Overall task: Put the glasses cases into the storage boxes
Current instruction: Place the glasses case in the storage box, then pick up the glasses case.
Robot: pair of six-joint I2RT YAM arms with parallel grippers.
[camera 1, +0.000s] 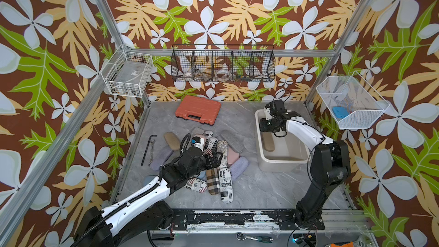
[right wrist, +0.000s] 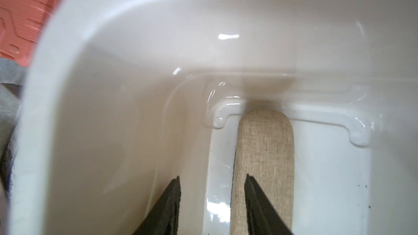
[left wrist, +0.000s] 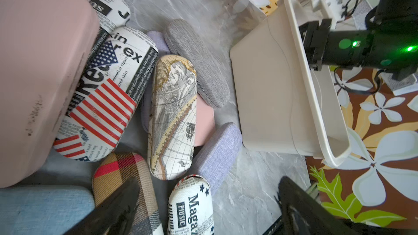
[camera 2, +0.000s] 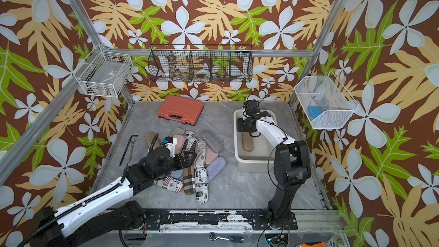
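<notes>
right gripper [right wrist: 212, 176]: parted, pinching nothing, lowered inside the storage box [right wrist: 113, 87]
tan case [right wrist: 264, 154]: flat on the box floor, lengthwise beside one long wall, one end close to an end wall; partly under one finger in the right wrist view, contact impossible to tell
storage box, in both top views: on the table [camera 1: 261, 186], right side, towards the back
left gripper [left wrist: 208, 179]: spread wide, empty, above the near part of the pile
pile of cases [camera 1: 213, 160]: mid-table, left of the box, apart from it
in the pile: pink case [left wrist: 34, 75] lying over the flag-print case [left wrist: 106, 100]; map-print case [left wrist: 174, 114] just beside; plaid case [left wrist: 122, 177], blue case [left wrist: 40, 209], magazine-print case [left wrist: 192, 206], lavender case [left wrist: 221, 150], grey case [left wrist: 199, 64]
orange toolcase [camera 1: 198, 110]: behind the pile, shut
</notes>
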